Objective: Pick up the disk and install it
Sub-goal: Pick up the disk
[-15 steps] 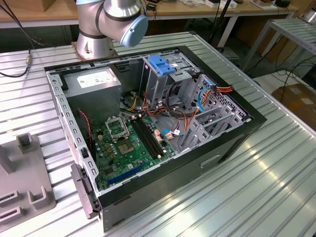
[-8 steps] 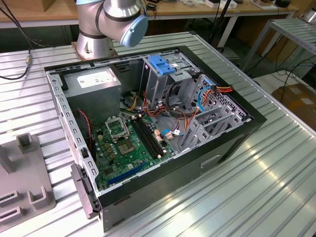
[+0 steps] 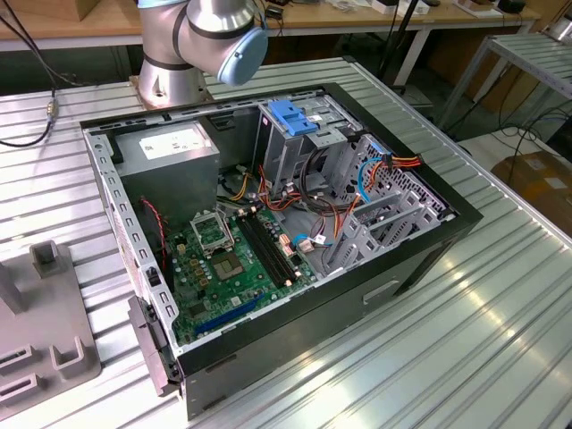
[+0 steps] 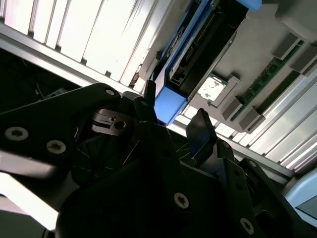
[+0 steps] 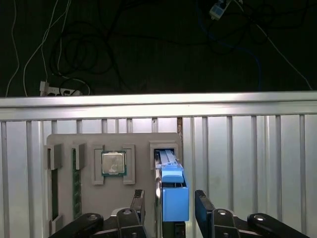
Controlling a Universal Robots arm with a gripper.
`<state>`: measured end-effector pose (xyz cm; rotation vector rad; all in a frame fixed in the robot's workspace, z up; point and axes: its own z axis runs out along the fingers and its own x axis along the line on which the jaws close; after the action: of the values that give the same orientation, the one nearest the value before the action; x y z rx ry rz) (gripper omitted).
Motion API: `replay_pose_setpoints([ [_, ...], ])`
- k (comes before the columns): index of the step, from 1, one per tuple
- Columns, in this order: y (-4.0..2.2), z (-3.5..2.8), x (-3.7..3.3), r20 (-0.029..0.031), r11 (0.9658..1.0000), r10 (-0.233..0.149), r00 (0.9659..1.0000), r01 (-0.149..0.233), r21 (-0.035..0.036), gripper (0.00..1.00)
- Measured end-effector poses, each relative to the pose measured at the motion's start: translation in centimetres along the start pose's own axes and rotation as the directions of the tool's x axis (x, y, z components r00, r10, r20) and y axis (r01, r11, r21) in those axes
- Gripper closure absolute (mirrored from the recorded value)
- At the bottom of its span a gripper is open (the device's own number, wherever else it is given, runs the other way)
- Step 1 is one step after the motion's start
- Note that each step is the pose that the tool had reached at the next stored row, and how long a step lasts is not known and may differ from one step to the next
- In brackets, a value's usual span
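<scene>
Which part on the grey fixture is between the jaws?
The disk, blue-framed, standing on edge; the CPU and memory stick lie outside them.

Bench (image 3: 500,331): ribbed bare aluminium, brushed, throws bright glare.
PC case (image 3: 313,350): matt black outer skin, raw grey sheet metal inside.
Motherboard (image 3: 237,259): green PCB, slight sheen.
Cage latch (image 3: 293,116): smooth blue plastic.
Disk (image 5: 174,201): carrier is bright blue plastic, smooth, semi-gloss. Dark body edge shows in the second wrist view.
Holder tray (image 5: 69,141): matt grey plastic.
Claw (image 4: 174,103): matt black, shiny screw heads.
Arm joint (image 3: 206,27): satin silver metal, pale blue plastic cap.
</scene>
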<state>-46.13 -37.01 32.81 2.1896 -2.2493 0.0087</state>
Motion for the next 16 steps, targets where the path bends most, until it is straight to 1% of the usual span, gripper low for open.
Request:
replay_pose_setpoints([
  [1,0.02,0.40,0.00,0.0000,1.0000,0.000,1.0000,0.000,0.0000,0.47],
  [3,0.08,0.79,0.00,0.0000,1.0000,0.000,1.0000,0.000,-0.0001,0.47],
  [5,0.10,1.41,-0.01,0.0000,1.0000,0.000,1.0000,0.000,-0.0001,0.47],
  [7,0.10,1.81,-0.01,-0.0001,1.0000,0.000,1.0000,0.000,-0.0001,0.47],
  [8,0.10,2.14,-0.01,0.0000,1.0000,0.000,1.0000,0.000,0.0000,0.47],
  [11,0.10,2.58,-0.01,0.0000,1.0000,0.000,1.0000,0.000,0.0000,0.47],
  [15,0.10,2.66,-0.01,-0.0008,1.0000,0.000,1.0000,0.000,-0.0001,0.49],
  [16,0.11,2.67,-0.01,-0.0010,1.0000,0.000,1.0000,0.000,-0.0001,0.56],
])
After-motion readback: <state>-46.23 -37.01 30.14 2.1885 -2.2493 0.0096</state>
